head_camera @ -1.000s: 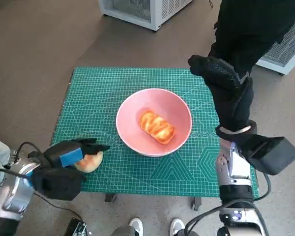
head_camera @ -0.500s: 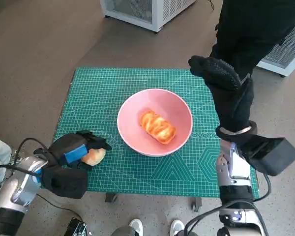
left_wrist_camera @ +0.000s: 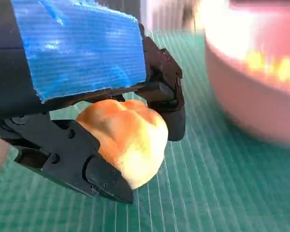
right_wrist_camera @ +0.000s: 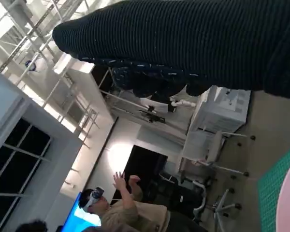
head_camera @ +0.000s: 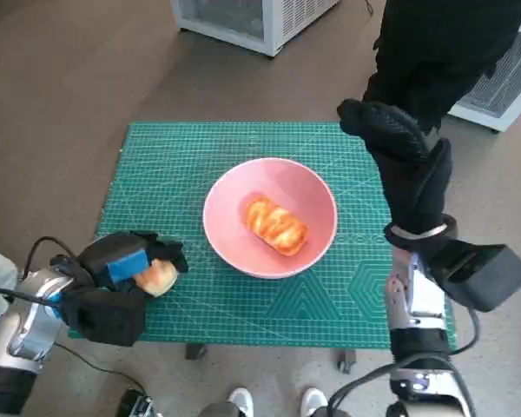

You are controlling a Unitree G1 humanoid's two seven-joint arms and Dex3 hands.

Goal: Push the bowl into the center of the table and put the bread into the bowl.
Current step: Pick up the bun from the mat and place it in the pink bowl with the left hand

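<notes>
Left hand (head_camera: 126, 271) gripping one bread roll (head_camera: 159, 277), second roll (head_camera: 276, 225) in one bowl (head_camera: 234, 252), right hand (head_camera: 399, 161) raised, empty

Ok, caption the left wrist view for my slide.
Left hand grips a bread roll beside the pink bowl.

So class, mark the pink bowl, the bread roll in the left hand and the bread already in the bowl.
pink bowl (head_camera: 234, 187), head view, bare inner wall.
bread roll (left_wrist_camera: 130, 137), left wrist view, its middle.
bread in the bowl (head_camera: 276, 225), head view, its middle.
</notes>
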